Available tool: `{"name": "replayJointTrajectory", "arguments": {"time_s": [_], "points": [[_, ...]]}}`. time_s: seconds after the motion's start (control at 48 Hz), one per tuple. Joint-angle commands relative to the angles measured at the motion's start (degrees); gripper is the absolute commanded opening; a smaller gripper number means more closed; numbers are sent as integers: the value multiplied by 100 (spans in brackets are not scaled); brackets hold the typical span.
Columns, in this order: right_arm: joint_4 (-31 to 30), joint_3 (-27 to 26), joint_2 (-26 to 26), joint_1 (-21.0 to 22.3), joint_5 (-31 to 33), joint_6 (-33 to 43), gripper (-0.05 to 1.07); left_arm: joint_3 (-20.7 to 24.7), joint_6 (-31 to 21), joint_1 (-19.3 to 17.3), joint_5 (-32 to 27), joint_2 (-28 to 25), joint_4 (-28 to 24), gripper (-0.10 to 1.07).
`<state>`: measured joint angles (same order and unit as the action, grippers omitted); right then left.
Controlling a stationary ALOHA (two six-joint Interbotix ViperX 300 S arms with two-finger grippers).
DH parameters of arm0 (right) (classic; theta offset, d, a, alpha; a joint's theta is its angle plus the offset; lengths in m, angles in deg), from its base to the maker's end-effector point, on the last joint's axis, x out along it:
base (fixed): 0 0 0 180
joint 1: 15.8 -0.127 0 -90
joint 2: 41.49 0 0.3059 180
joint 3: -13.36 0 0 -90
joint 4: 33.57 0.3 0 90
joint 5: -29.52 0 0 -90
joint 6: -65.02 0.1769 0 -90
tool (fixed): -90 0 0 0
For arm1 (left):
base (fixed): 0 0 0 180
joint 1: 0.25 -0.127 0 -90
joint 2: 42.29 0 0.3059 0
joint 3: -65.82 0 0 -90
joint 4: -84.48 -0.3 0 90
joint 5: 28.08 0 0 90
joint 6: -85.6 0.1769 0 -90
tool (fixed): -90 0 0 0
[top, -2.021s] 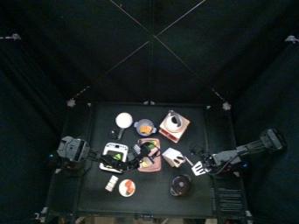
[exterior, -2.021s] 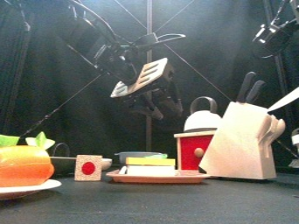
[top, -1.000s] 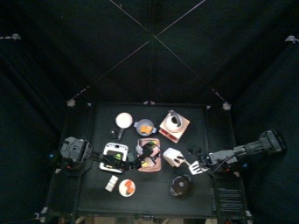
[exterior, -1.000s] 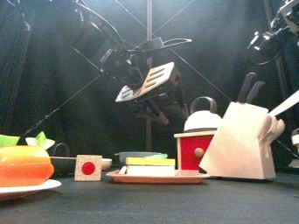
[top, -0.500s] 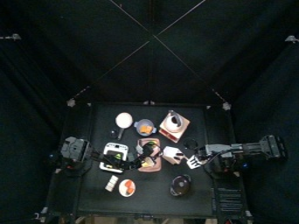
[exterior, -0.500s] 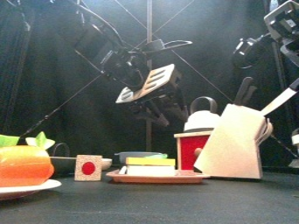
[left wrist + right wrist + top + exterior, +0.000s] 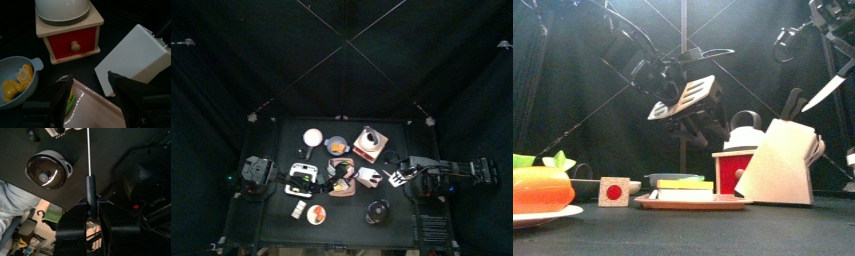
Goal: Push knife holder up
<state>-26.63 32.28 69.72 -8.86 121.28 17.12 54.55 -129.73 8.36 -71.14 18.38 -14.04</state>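
Note:
The knife holder [image 7: 780, 160] is a white wedge-shaped block standing at the right of the table, beside the red-fronted grinder; it also shows as the knife holder [image 7: 137, 57] and, small, [image 7: 369, 177]. Two dark handles still stick out of its top. My right gripper [image 7: 90, 203] is shut on the black handle of a knife [image 7: 89, 163], which hangs lifted above the holder's right side as the knife [image 7: 824, 88]. My left gripper [image 7: 93, 86] is open and holds nothing, hovering over the pinkish board just beside the holder; its slotted fingers [image 7: 683, 97] hang mid-air.
A wooden grinder [image 7: 70, 35] with a red drawer stands next to the holder. A blue bowl [image 7: 17, 77] and the pinkish board [image 7: 93, 110] lie close by. A plate with orange fruit [image 7: 543, 190] sits at the front left. A dark round pot [image 7: 48, 170] stands near the table's front.
The right arm has drawn back and risen, lifting the knife up and away from the holder. The holder shifted slightly left. The left gripper barely moved.

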Motion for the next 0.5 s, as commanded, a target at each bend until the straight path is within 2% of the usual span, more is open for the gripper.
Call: {"name": "replayJointTrajectory", "arguments": {"time_s": [0.0,0.312,0.479], "points": [[-62,44,26,88,0,-141,48,114,-9,-35,-9,88,-18,92],[26,264,97,35,-237,-123,48,114,-9,-70,-9,79,-18,92],[396,369,35,-44,-448,-105,48,132,-9,-79,44,70,-18,92]]}}
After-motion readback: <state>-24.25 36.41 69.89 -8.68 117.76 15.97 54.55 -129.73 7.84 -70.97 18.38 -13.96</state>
